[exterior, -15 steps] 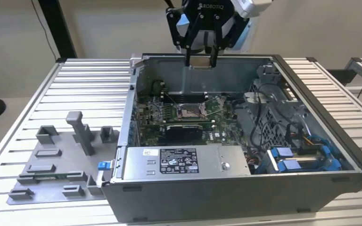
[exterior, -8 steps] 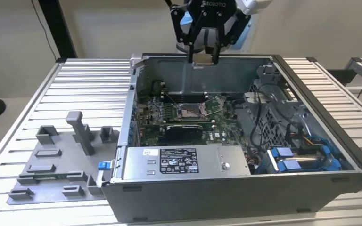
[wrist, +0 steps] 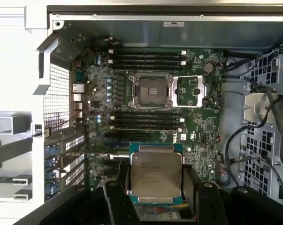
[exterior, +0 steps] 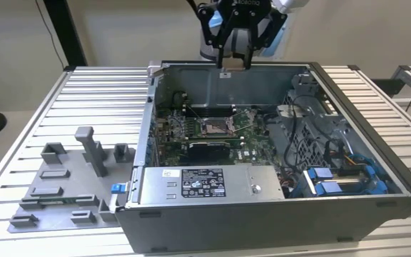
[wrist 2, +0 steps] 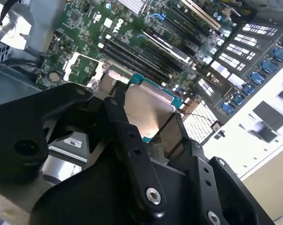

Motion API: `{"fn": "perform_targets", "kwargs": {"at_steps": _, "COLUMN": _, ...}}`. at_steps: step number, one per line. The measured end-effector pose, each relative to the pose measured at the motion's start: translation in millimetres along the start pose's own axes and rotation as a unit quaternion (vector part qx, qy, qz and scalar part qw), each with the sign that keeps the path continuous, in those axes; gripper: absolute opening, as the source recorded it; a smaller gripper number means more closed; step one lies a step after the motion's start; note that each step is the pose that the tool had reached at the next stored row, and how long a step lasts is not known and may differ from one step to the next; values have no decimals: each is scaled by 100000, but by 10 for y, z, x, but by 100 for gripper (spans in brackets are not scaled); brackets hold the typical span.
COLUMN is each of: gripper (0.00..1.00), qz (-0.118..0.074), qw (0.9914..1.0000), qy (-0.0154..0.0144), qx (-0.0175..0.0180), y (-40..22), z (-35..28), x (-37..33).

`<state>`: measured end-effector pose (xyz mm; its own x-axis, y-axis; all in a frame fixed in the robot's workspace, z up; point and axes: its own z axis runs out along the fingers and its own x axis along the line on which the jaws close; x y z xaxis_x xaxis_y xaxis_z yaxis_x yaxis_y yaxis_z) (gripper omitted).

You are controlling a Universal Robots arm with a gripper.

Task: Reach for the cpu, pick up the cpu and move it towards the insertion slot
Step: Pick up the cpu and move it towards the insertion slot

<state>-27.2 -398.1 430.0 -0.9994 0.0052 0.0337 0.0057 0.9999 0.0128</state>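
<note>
Chip [wrist: 156,174] sits clamped between my claw [wrist: 155,180] fingers [wrist 2: 127,126], held by its edges, metal top facing wrist camera, green rim showing. Claw [exterior: 234,51] hangs high above open computer case [exterior: 377,160], near back wall. Socket [wrist: 151,90] lies below on green board [wrist: 202,126], frame open, well apart from chip. Risks, my judgement: edge grip thin, chip could slip or tilt; drop onto board could damage it; crooked arrival could bend socket pins; cables [exterior: 312,115] beside board could snag arm.

The cpu [wrist: 156,176], silvery square with teal rim, hangs level above the board, apart from the open insertion slot [wrist: 151,91].
</note>
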Motion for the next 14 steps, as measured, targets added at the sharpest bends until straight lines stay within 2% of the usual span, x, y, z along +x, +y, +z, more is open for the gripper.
{"fn": "perform_targets", "kwargs": {"at_steps": 5, "gripper": 0, "qz": -4, "qw": 100000, "qy": -2, "qx": -1, "y": 94, "z": 15, "x": -21}}
{"fn": "perform_targets", "kwargs": {"at_steps": 6, "gripper": 0, "qz": -4, "qw": 100000, "qy": -2, "qx": 0, "y": 134, "z": 21, "x": -22}}
{"fn": "perform_targets", "kwargs": {"at_steps": 7, "gripper": 0, "qz": -4, "qw": 100000, "qy": -2, "qx": -3, "y": 215, "z": 32, "x": -22}}
{"fn": "perform_targets", "kwargs": {"at_steps": 14, "gripper": 0, "qz": -3, "qw": 100000, "qy": 0, "qx": 3, "y": 536, "z": 72, "x": -22}}
